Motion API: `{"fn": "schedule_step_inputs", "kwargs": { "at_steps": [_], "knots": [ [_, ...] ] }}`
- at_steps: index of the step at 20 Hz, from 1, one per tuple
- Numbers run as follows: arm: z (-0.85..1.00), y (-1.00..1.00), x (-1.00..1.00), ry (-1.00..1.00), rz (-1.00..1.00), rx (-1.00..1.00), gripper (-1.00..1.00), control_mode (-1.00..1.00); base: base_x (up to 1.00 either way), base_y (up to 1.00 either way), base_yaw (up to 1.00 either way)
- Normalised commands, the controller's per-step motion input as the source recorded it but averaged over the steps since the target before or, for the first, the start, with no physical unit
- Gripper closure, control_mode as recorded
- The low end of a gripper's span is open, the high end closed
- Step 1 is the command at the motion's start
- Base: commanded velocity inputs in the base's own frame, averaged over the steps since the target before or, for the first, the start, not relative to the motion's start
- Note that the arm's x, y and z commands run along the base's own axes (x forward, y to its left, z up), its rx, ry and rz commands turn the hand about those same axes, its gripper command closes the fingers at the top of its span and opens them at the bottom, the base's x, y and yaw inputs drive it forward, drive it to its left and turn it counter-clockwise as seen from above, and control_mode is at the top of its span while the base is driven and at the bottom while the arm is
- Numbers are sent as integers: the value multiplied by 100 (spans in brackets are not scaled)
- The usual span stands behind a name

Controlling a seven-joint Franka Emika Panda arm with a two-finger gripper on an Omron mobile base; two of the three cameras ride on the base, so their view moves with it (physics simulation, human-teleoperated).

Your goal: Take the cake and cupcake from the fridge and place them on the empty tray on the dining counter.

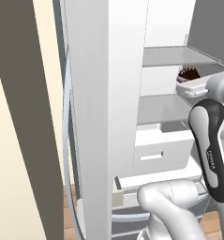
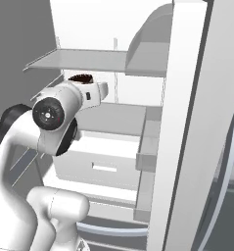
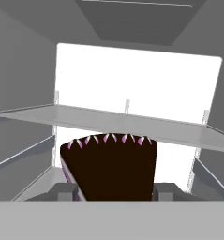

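The hand (image 3: 111, 191) reaches inside the open fridge (image 1: 104, 117), its two fingertips (image 3: 65, 191) partly spread either side of the dark, pink-trimmed cake (image 3: 108, 168) above the middle shelf (image 2: 113, 120); contact cannot be confirmed

I'm looking into the open fridge (image 2: 138, 44), where a grey glass shelf (image 3: 132, 123) spans the white back wall. Above the shelf below (image 2: 113, 117), between my fingertips, is a dark brown wedge with pale pink-tipped edging (image 3: 111, 166), probably the cake, though I can't be sure. White drawers (image 1: 160, 150) sit beneath.
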Motion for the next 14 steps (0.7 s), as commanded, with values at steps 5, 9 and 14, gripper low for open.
{"fn": "schedule_step_inputs", "kwargs": {
  "at_steps": [5, 9, 14],
  "knots": [
    [-44, 3, -28, 0, 1, 0, 100, -100, 0, 0, 0],
    [-22, 9, -8, -3, 0, 0, 100, -100, 0, 0, 0],
    [0, 0, 0, 0, 0, 0, 100, 100, -25, 0, 0]
  ]
}}
